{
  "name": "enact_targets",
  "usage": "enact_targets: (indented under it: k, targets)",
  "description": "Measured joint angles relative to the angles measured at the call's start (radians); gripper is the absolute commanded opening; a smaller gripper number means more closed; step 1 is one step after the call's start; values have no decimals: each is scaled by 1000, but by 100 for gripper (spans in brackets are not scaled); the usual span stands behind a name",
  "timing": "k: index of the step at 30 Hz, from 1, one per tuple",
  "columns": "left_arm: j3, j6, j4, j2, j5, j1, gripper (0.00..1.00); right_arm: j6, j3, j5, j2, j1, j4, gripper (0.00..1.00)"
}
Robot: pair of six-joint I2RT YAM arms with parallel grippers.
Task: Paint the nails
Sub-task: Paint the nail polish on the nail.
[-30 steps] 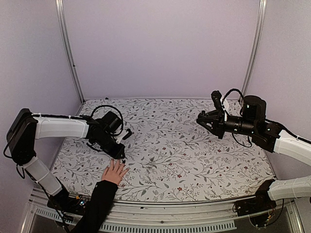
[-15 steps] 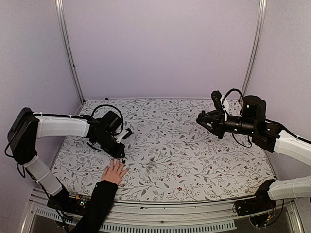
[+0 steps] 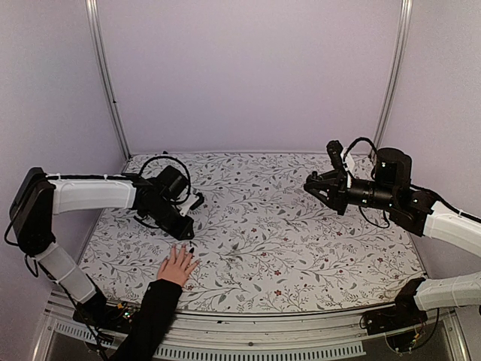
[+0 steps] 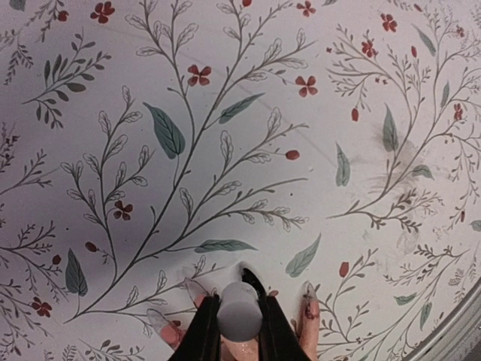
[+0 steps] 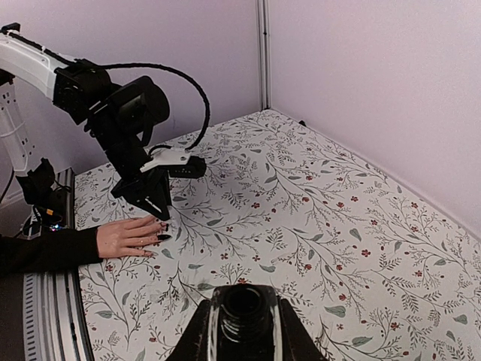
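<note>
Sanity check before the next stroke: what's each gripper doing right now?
Left gripper: closed on the brush cap.
Right gripper: closed on the open dark bottle.

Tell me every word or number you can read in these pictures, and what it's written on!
There are no words, numbers or signs to read in any view.
The tablecloth shows only printed leaves and flowers.
The white cap in the left gripper is plain.
The dark bottle in the right gripper shows no label from here.
</note>
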Motion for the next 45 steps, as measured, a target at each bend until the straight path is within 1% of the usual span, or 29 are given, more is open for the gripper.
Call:
enact_targets:
  k: [6,14,45]
  targets:
    - [0,0,-14,-29,8,0,0,0,0,0,0,0,0,0]
    - [-5,3,-13,-31,34,0,0,0,0,-1,0,0,0,0]
    - [-9,10,-2,26,42,0,0,0,0,0,0,0,0,0]
